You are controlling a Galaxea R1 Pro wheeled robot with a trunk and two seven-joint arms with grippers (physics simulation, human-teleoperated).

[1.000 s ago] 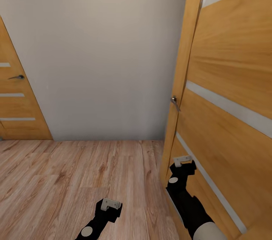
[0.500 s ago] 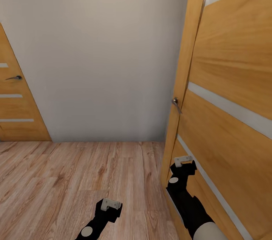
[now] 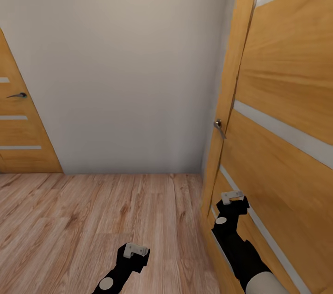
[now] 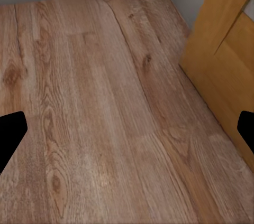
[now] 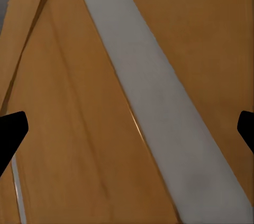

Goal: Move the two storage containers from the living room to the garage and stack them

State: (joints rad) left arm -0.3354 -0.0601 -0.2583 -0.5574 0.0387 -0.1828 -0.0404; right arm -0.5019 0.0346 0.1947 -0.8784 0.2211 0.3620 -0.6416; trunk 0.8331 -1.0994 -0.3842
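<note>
Honey-coloured wooden panel door (image 3: 286,113) stands just beside the empty, wide-open right gripper (image 3: 232,198), which risks scraping it if the base drifts rightward

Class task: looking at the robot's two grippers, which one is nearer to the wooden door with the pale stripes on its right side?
Right. The right gripper is up against the striped wooden door, below its handle. The left gripper hangs over the wood-plank floor, well clear of that door.
</note>
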